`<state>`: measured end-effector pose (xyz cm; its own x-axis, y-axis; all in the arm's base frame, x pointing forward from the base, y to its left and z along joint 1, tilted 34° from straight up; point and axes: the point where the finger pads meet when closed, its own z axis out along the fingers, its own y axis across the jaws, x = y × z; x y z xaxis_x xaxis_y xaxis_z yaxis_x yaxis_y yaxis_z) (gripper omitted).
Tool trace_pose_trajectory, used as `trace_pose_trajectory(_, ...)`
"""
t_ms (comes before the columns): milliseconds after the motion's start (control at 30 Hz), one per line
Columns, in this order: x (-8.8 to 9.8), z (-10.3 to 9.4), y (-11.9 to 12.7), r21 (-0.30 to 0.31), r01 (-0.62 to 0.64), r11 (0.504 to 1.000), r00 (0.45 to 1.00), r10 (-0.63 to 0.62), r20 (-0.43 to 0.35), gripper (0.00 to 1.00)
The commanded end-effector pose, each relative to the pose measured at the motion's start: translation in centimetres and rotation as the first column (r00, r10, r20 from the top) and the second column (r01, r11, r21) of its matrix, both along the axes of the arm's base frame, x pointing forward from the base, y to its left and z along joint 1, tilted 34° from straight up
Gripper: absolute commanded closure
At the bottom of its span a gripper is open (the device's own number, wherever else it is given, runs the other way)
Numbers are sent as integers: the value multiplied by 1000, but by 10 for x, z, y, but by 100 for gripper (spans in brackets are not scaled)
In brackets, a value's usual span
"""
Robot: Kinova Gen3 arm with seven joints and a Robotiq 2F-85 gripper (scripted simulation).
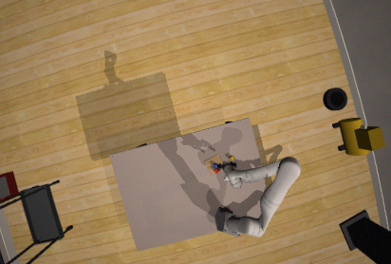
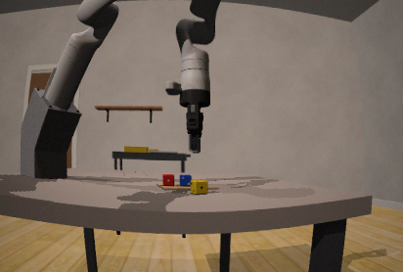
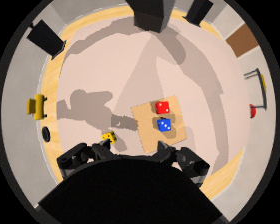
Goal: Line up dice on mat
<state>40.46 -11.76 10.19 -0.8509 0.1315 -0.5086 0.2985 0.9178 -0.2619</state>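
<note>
The tan mat (image 1: 209, 162) (image 2: 168, 188) (image 3: 150, 141) lies flat on the table. The red die (image 1: 216, 171) (image 2: 168, 180) (image 3: 162, 107) stands on it, two pips up. The blue die (image 1: 215, 165) (image 2: 185, 180) (image 3: 164, 125) stands on the mat too, three pips up, farther from the base than the red one, with a small gap. The yellow die (image 1: 232, 158) (image 2: 199, 187) (image 3: 109, 137) stands on the table beside the mat, seemingly four pips up. My gripper (image 2: 195, 151) (image 3: 133, 145) is open and empty, high above the table; in the top view its fingertips are unclear.
The robot's base (image 1: 228, 219) (image 2: 49, 140) (image 3: 151, 16) stands at the table's edge, on the red die's side of the mat. The grey table (image 1: 157, 198) (image 2: 293, 208) (image 3: 101, 65) carries arm shadows, some across the mat. Other furniture stands away from the table.
</note>
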Motion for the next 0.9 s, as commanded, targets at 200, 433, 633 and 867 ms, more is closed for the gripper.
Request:
trace_pose_trajectory(200, 1, 3, -9, 168, 264, 950, 953, -283, 105, 0)
trace_pose_trajectory(433, 1, 5, -13, 263, 386, 884, 892, -431, 138, 0)
trace_pose_trajectory(633, 0, 8, -18, 375, 507, 776, 790, -593, 157, 0)
trace_pose_trajectory(867, -1, 10, -23, 482, 596, 643, 666, -731, 152, 0)
